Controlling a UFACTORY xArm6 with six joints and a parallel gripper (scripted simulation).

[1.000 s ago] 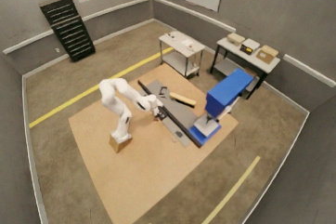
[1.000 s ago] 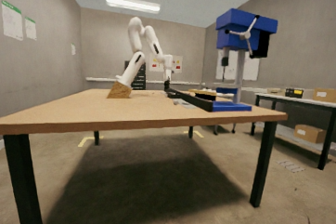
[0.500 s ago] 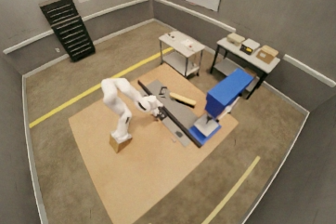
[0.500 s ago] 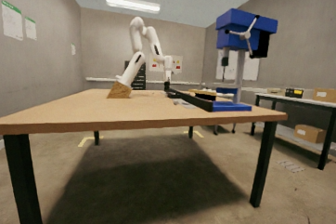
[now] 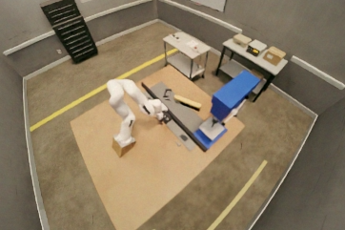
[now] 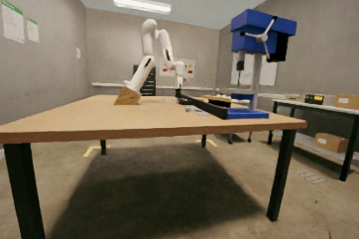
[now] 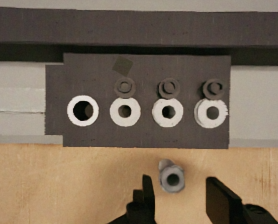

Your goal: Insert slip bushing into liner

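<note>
In the wrist view the jig's dark sliding plate point(image 7: 140, 65) carries a row of white liners. The leftmost liner point(image 7: 71, 111) is empty, with an open dark hole. The other three liners point(image 7: 125, 112) point(image 7: 168, 112) point(image 7: 211, 113) each hold a bushing, with a dark lock screw above each. The loose slip bushing point(image 7: 171, 178) is small and grey. It stands upright on the wooden table top in front of the plate, below the third liner. My gripper point(image 7: 177, 193) point(image 5: 164, 115) point(image 6: 178, 90) is open. Its fingers stand on either side of the bushing, just short of it, and touch nothing.
A dark rail point(image 7: 140, 30) runs behind the plate on a grey base point(image 7: 15, 100). A blue drill press point(image 5: 233, 94) point(image 6: 260, 29) stands at the far end of the base. A wooden block point(image 5: 187, 101) lies behind the rail. Two side tables stand off the mat.
</note>
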